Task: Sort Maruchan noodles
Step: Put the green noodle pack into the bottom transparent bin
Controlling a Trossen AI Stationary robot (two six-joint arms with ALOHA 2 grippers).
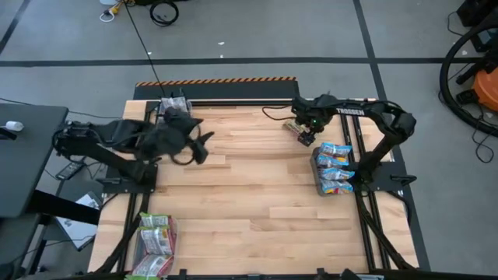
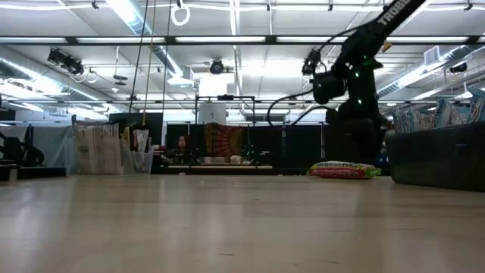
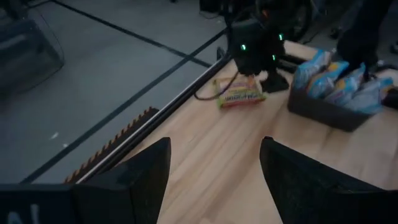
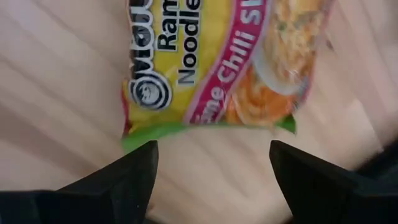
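Right gripper [image 4: 211, 171]: jaws spread, nothing between them, poised directly above a yellow-red Maruchan chili ramen packet [image 4: 221, 62] with a green lower edge; the packet lies flat on the wooden table [image 1: 257, 210] near the far edge, toward the right side, and shows in the high view at [image 1: 298, 129], in the low view at [image 2: 345, 170] and in the left wrist view at [image 3: 240, 97]

Left gripper [image 3: 214, 171]: jaws part open, empty, held over the table's far left part, well apart from the yellow-red packet; in the high view it sits at [image 1: 194, 148]

Blue-white ramen packets [image 1: 334, 167]: several, standing packed together in a dark bin [image 1: 317, 173] at the right edge of the table, just beside the right arm's base; also seen at [image 3: 336, 78] in the left wrist view, near the yellow-red packet but not touching it

Green-white ramen packets [image 1: 156, 241]: a small group in a bin at the near left corner of the table, well apart from both grippers

Table surface: light wood planks on a dark frame, orange-black striped tape [image 1: 216, 81] along the floor just beyond the far edge
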